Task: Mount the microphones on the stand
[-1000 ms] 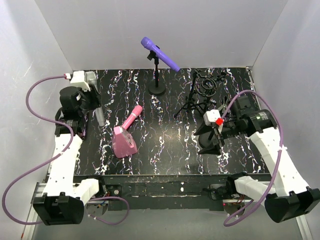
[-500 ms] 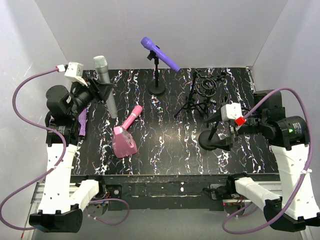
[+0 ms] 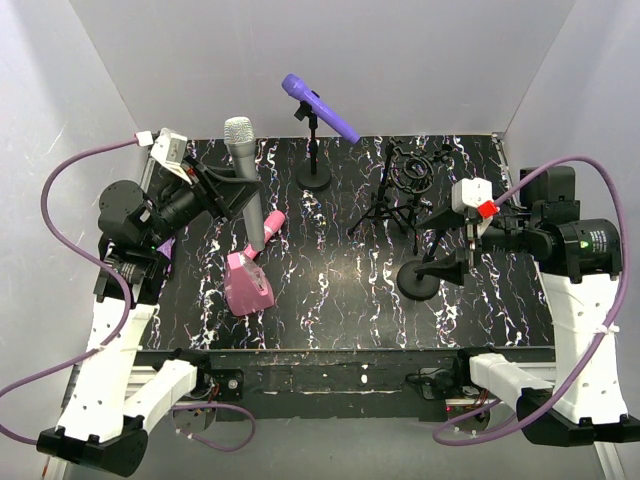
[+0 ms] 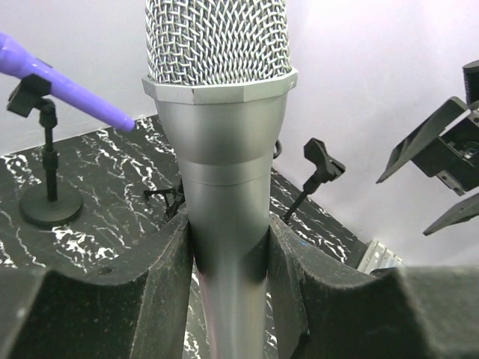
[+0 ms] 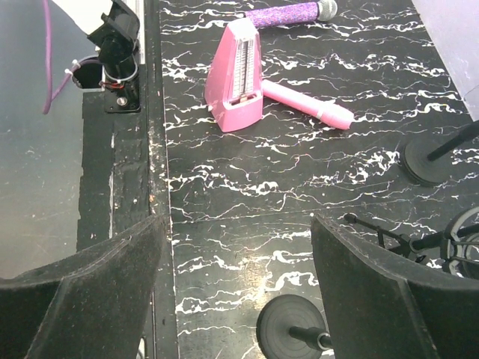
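Note:
My left gripper [image 3: 228, 190] is shut on the silver-grey microphone [image 3: 246, 178] and holds it upright above the left of the table; in the left wrist view the pads [image 4: 168, 254] clamp its body [image 4: 218, 127] below the mesh head. The plain purple microphone [image 3: 320, 108] sits in the clip of the back round-base stand [image 3: 315, 178]. The pink microphone [image 3: 270, 225] lies on the table, also seen in the right wrist view [image 5: 307, 105]. The glittery purple microphone [image 5: 292, 13] lies at the far left. My right gripper [image 3: 440, 262] is open and empty above a round-base stand [image 3: 418, 280] with an empty clip [image 4: 323, 161].
A pink wedge-shaped block [image 3: 247, 285] stands left of centre, next to the pink microphone. A black tripod stand with a ring mount [image 3: 405, 175] stands at the back right. White walls close in the left, back and right sides.
My left arm has lifted the silver-grey microphone and carried it right, toward the centre. My right gripper has pulled back and up from the empty stand.

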